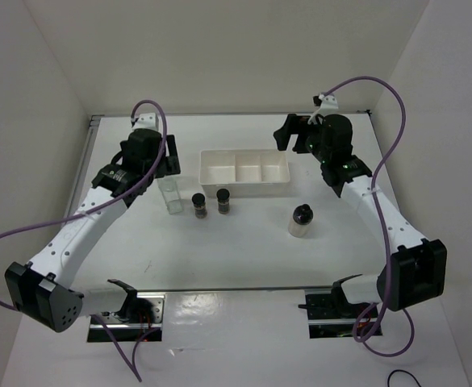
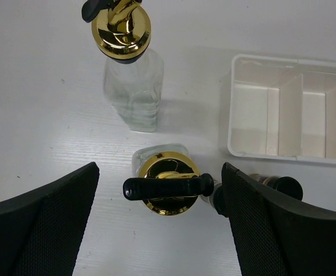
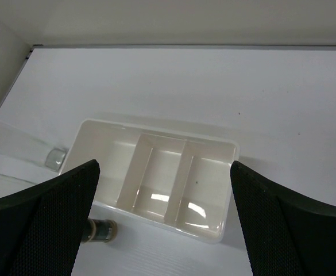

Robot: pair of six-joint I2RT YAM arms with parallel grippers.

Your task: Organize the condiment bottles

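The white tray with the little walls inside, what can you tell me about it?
The tray is a white rectangle, smooth and glossy like plastic, with rounded corners. Two inner walls split it into three compartments, one wide and two narrow, all empty. It sits flat on the table, toward the far side. Nothing holds it.

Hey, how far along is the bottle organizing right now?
Done: nothing, the tray is empty. In hand: the open left hand straddles one tall bottle, not gripping; the right hand hangs open by the tray. Left: that bottle, the second tall bottle, two dark jars, the pale jar, all on the table.
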